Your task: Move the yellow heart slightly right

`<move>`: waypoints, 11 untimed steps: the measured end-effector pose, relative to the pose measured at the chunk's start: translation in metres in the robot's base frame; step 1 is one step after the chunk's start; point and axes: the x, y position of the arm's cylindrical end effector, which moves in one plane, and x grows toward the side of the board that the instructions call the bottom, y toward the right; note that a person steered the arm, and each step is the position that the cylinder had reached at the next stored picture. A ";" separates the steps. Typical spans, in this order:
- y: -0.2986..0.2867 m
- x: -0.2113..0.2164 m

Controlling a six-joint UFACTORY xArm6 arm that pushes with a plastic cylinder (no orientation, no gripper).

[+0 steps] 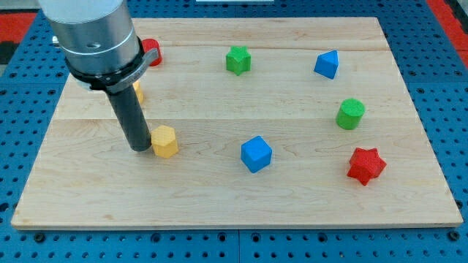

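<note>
You had no claw to open or close here; the arm ended in a plain dark rod. My tip [139, 148] stood on the table [292, 197], touching the left side of the yellow block [164, 141], whose shape looked more hexagonal than heart-like. A second yellow block [137, 91] sat half hidden behind the rod, its shape unclear. A red block [151, 52] lay partly behind the arm at the view's top left. To the right you had a green star [238, 59], a blue block [327, 64], a green cylinder [351, 113], a blue cube [256, 154] and a red star [365, 165].
</note>
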 end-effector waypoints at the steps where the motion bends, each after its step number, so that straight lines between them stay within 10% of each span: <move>1: 0.001 0.001; 3: -0.091 -0.009; 5: -0.062 -0.103; 11: -0.016 -0.101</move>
